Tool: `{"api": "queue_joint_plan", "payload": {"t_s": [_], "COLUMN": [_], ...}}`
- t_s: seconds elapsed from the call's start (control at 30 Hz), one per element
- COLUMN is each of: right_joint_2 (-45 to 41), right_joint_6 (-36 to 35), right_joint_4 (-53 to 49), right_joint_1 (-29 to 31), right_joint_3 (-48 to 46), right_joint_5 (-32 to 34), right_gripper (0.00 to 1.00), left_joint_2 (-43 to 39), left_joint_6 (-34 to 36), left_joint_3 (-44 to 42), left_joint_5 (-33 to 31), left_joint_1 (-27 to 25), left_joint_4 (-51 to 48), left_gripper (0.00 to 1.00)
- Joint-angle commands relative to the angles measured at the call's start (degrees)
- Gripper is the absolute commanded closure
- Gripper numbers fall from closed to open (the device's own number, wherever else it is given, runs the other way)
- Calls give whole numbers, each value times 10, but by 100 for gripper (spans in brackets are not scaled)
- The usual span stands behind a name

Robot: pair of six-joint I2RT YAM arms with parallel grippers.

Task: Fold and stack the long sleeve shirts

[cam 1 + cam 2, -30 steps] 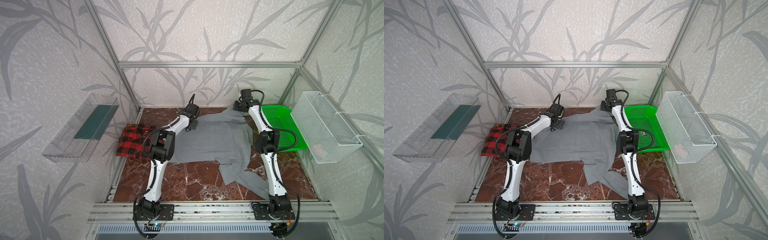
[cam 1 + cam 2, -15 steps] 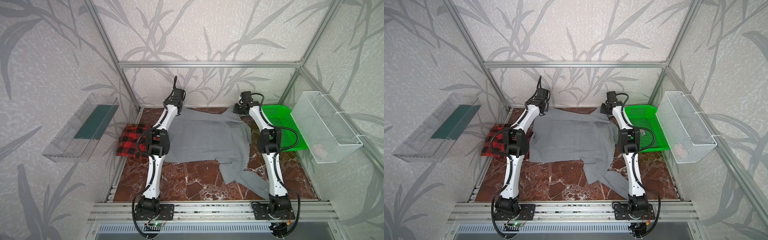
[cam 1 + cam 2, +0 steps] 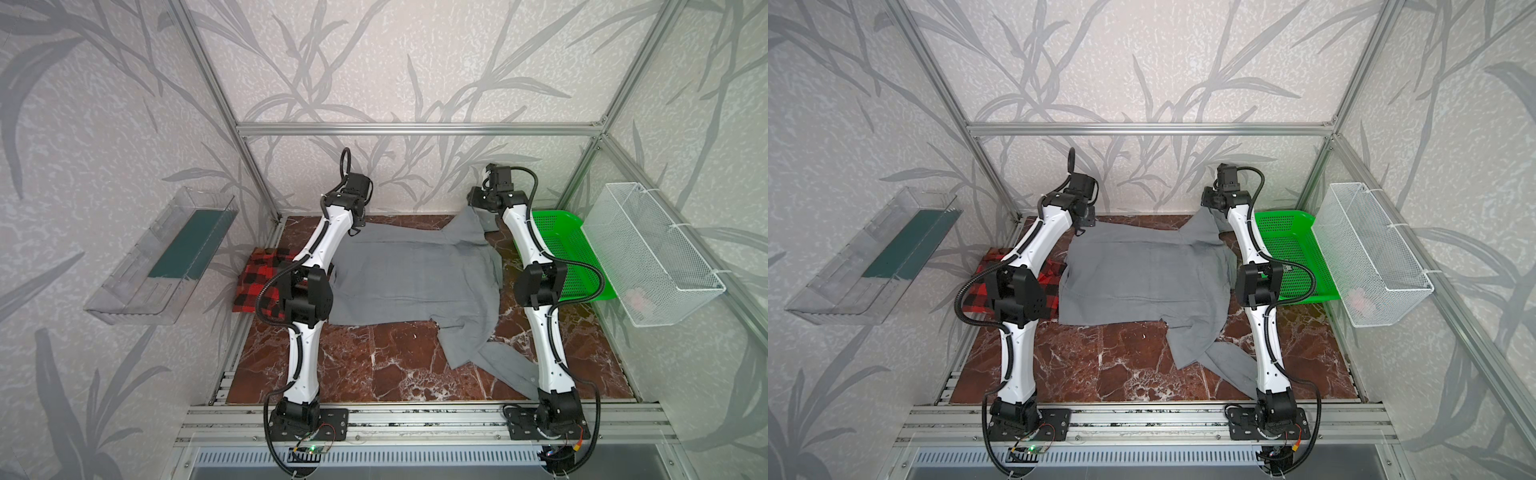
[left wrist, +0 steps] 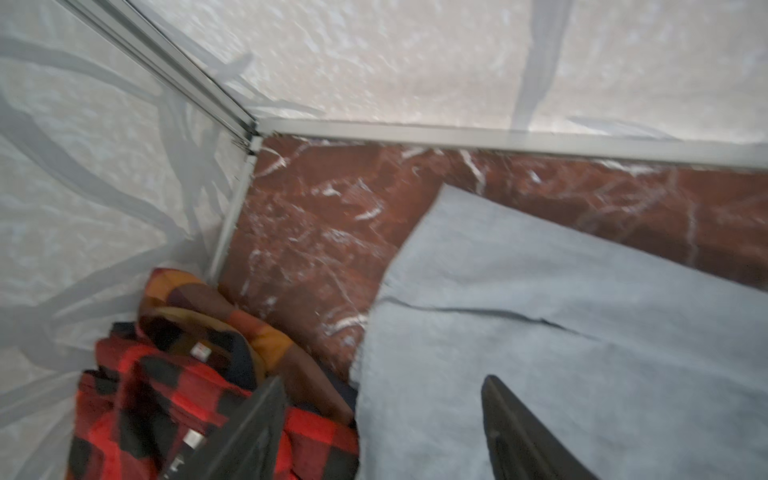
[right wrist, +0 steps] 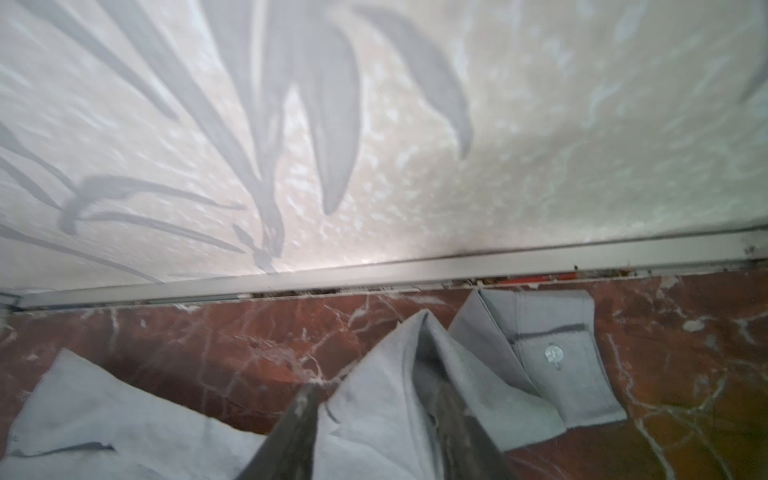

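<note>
**Two shirts down, both arms at the gray shirt's far corners**

You have two shirts, two grippers, one green basket, one wire basket and one clear tray.

Nearest you, a sleeve (image 3: 507,365) of the gray shirt (image 3: 407,282) trails off its near-right corner and runs under the right arm (image 3: 548,345) toward the table's front edge. Left of that sleeve, the marble table (image 3: 365,365) is bare all along the shirt's near edge as far as the left arm (image 3: 303,357). That is your widest open room.

The shirt's body lies spread flat. The plaid shirt (image 3: 259,278) sits bunched against its left edge, and the clear tray (image 3: 166,257) hangs further out on that side. The green basket (image 3: 557,214) stands just off its right edge, with the wire basket (image 3: 648,257) beyond.

At the shirt's far-left corner the left gripper (image 4: 384,386) hovers with its fingers wide and nothing between them. A second ago it was further in over the far edge, where the cloth was bunched. That edge now lies spread out to a corner.

At the far-right corner the right gripper (image 5: 374,388) has risen. Its fingers, shut a second ago, now stand apart with a ridge of gray cloth between them. In both top views that corner peaks up toward it. Just beyond, one buttoned cuff (image 5: 552,353) lies on the marble. Only a narrow strip separates the shirt's far edge from the back rail (image 5: 374,270).
</note>
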Motion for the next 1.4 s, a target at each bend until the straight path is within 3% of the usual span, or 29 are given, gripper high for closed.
{"api": "queue_joint_plan", "payload": {"t_s": [0.0, 0.17, 0.27, 0.43, 0.63, 0.8, 0.93, 1.2, 1.37], "right_joint_2": [18, -87, -216, -482, -662, -797, -862, -856, -817], "right_joint_6": [2, 6, 0, 62, 63, 92, 91, 125, 133], "right_joint_4": [-25, -96, -61, 204, 224, 199, 140, 100, 99], "right_joint_1": [0, 3, 26, 59, 126, 189, 292, 406, 458], "right_joint_3": [48, -50, -261, -761, -1013, -1146, -1175, -1209, -1206], "right_joint_5": [-9, -13, -26, -27, -14, -5, 63, 116, 146], "right_gripper": [41, 46, 52, 49, 41, 33, 27, 25, 24], "left_joint_2": [-25, -104, -164, -254, -351, -383, -380, -361, -334], "left_joint_6": [-85, -162, -208, -272, -301, -319, -326, -354, -361], "left_joint_3": [-57, -200, -298, -449, -594, -669, -693, -690, -701], "left_joint_5": [28, 124, 152, 177, 163, 152, 128, 79, 95], "left_joint_1": [-28, -35, -32, -33, -32, -32, -31, -16, -5], "left_joint_4": [-85, -68, -49, -30, -10, 2, 13, 51, 96], "left_gripper": [25, 25, 25, 24, 21, 19, 19, 19, 19]}}
